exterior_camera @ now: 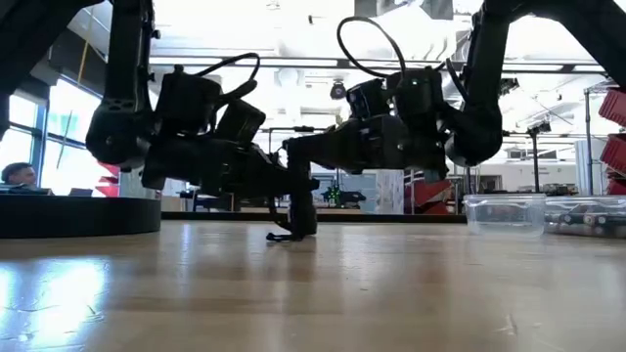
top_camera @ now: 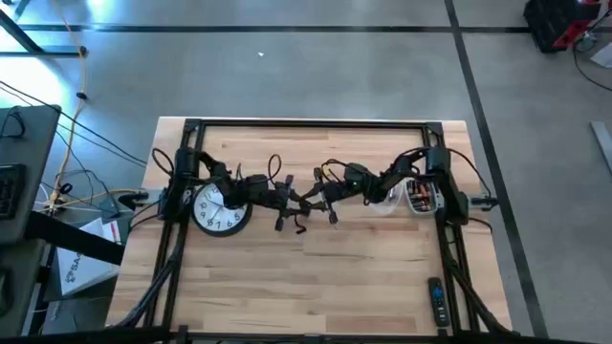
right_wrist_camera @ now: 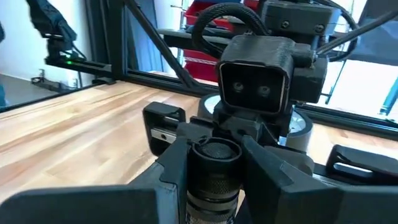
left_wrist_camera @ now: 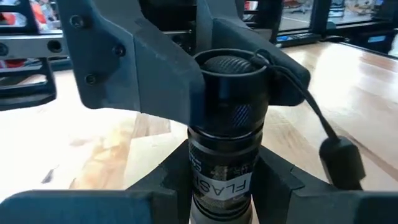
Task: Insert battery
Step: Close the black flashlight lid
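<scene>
A black flashlight with a white label stands roughly upright over the middle of the table, its ribbed tail cap on top. A cord with a toggle hangs from the cap. My left gripper is shut on the body and my right gripper on the cap end, facing each other. No loose battery shows. A clear tub near the right arm holds small items that I cannot make out. My left gripper pinches the flashlight's labelled body between its two fingers, below the cap. It comes from the table's left, slanting down, fingers across the body. The flashlight stands upright, cap up; whether its lower end rests on the table I cannot tell. My right gripper pinches the tail cap end, one finger on each side of the ribbed ring. It comes from the table's right, slanting down, fingers across the flashlight. The cap's top stays uncovered above the fingers.
A round white wall clock lies face up under the left arm. A dark remote lies near the front right corner. The clear tub stands at the right. Bare wood runs along the near half of the table.
</scene>
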`<state>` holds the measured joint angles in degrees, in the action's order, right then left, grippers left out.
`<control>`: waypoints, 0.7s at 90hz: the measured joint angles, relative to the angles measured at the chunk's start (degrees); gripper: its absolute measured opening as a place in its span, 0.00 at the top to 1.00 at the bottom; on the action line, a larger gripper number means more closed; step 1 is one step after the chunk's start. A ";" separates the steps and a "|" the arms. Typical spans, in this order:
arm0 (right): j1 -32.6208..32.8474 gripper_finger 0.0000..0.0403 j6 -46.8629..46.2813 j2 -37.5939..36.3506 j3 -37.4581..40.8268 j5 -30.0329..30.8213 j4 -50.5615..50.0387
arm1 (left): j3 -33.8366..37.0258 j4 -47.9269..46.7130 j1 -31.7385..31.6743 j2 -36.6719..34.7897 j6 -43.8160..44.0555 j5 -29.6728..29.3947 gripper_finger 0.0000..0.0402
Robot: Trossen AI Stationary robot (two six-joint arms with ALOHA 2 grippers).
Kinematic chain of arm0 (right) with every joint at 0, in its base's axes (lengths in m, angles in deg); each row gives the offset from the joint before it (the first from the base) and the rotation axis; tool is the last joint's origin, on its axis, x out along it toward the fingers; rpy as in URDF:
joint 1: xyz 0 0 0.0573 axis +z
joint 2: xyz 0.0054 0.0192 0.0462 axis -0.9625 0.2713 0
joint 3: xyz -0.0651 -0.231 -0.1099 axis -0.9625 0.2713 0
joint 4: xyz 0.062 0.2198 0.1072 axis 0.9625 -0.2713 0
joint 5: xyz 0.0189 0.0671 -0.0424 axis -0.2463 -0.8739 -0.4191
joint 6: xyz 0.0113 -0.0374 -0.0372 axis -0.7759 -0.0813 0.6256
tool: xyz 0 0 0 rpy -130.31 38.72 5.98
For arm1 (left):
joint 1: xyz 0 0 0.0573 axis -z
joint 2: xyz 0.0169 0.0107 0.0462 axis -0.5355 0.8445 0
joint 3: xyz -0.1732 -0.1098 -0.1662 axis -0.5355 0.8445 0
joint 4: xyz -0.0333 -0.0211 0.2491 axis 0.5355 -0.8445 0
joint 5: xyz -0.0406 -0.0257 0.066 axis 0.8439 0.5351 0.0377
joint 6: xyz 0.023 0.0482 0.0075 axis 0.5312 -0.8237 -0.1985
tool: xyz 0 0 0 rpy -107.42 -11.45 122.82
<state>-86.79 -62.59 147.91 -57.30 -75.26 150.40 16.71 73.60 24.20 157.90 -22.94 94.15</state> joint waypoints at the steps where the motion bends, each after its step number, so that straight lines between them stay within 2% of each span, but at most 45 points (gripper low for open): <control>1: 0.00 0.80 -0.01 0.00 0.00 0.29 0.01 | 0.00 0.00 -0.07 0.00 -0.03 -0.13 0.76; 28: -0.18 0.80 -0.32 -0.04 -0.13 4.53 -0.32 | -0.02 -0.24 -1.32 0.00 0.04 -2.76 0.76; 54: -1.43 0.80 -0.30 -0.09 -0.17 4.78 -1.33 | -0.05 -1.48 -2.72 -0.11 0.20 -3.01 0.76; 63: -1.88 0.80 0.00 -0.11 -0.26 5.36 -2.08 | 0.97 -1.68 -2.76 -0.63 0.26 -5.10 0.76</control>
<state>-88.67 -62.59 147.80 -57.56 -69.91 148.32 17.68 71.93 21.44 157.26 -22.68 89.05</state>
